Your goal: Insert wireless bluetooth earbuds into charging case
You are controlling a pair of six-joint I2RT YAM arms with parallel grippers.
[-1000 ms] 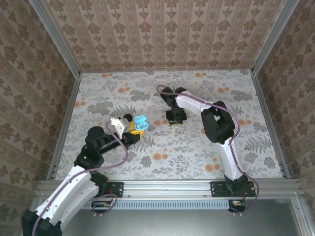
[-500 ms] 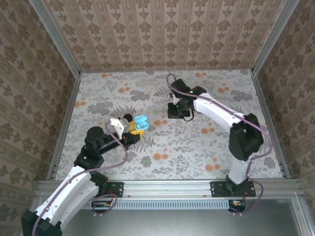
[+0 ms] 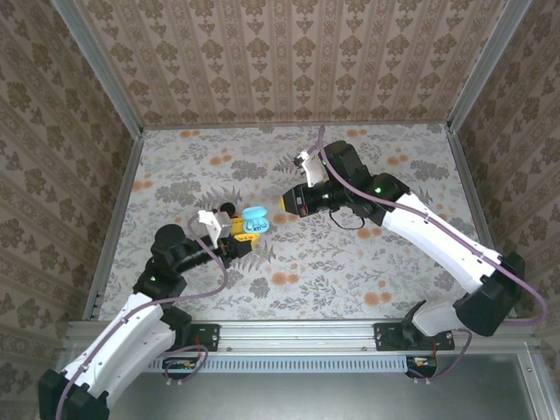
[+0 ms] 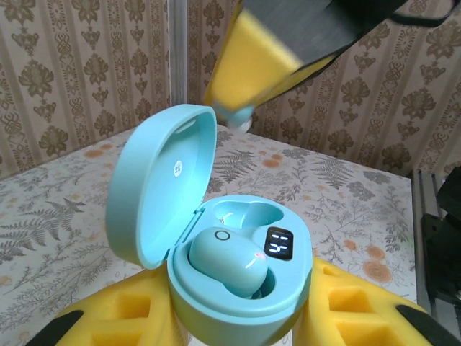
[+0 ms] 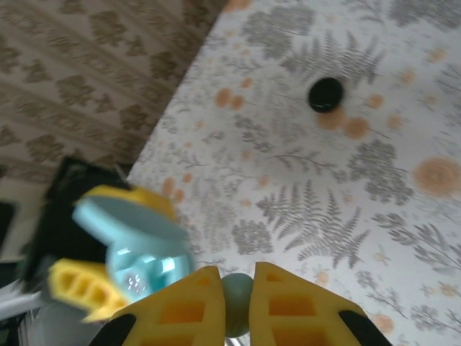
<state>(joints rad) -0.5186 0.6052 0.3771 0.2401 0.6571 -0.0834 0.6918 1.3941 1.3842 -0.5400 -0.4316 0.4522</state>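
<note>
Overhead, the left gripper [image 3: 238, 227] is clamping the open teal charging case [image 3: 254, 219] left of the middle of the flowered table [image 3: 367, 262]. The right gripper [image 3: 286, 203] is hovering just beside the case.

Seen from the left wrist, the case is standing lid up, with a docked earbud [image 4: 229, 261] sitting in one well. The other well is lying empty beside a lit display [image 4: 279, 244].

From the right wrist, yellow fingers [image 5: 180, 306] are pinching a teal earbud [image 5: 238, 292]. A black rounded object is lying on the table, well apart.
</note>
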